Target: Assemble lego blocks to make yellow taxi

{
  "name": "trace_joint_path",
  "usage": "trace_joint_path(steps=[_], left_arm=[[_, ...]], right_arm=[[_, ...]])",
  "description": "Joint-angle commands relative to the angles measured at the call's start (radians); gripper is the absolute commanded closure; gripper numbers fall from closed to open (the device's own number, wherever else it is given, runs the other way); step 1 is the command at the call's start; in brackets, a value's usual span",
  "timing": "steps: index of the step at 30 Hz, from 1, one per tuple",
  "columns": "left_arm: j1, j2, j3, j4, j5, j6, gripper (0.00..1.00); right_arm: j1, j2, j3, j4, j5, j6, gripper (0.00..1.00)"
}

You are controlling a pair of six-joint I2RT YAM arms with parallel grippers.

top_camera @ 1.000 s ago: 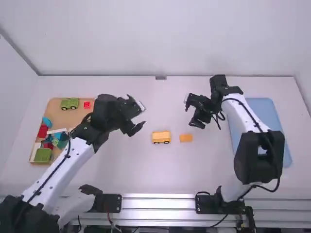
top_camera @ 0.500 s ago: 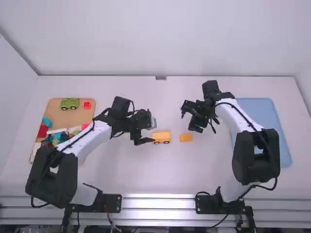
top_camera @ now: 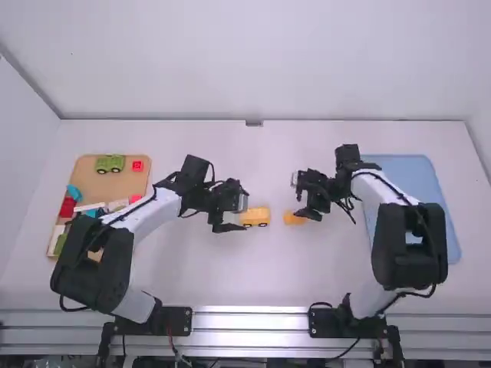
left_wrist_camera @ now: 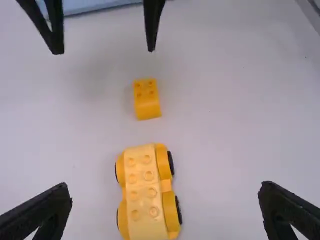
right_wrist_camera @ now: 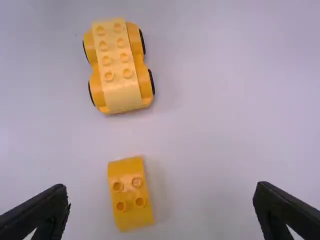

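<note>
Taxi chassis (right_wrist_camera: 116,62), yellow four-stud block (right_wrist_camera: 131,195) | well inside table (top_camera: 184,268) edges, likely for two-arm reach | left gripper (left_wrist_camera: 164,187) wide, empty | right gripper (right_wrist_camera: 161,187) wide, apparently for gripping block

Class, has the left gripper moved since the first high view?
Yes: the left gripper has moved right and down the high view, closer to the yellow car base, which stayed put.

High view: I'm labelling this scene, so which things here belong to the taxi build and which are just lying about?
Taxi build:
- yellow wheeled base
- small yellow block, apart from the base

Apparently just lying about:
- wooden tray
- green toy car in it
- red block beside that car
- teal block at the tray's edge
- blue panel
</note>
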Motion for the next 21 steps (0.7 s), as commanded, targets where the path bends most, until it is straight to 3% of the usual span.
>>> trace_joint_path(steps=[1, 10, 20, 21], left_arm=[[0.014, 0.006, -0.008, 0.003, 0.034, 0.014, 0.01], [0.014, 0.006, -0.008, 0.002, 0.037, 0.003, 0.01], [0.004, 0.006, -0.008, -0.005, 0.037, 0.003, 0.01], [0.003, 0.006, -0.008, -0.005, 0.037, 0.002, 0.01]], right_arm=[[-0.016, 0.006, -0.060, 0.043, -0.144, -0.043, 0.01], [-0.072, 0.092, -0.133, 0.103, -0.273, -0.131, 0.01], [-0.117, 0.357, -0.030, 0.074, -0.333, -0.249, 0.00], [-0.119, 0.376, -0.019, 0.053, -0.336, -0.310, 0.04]])
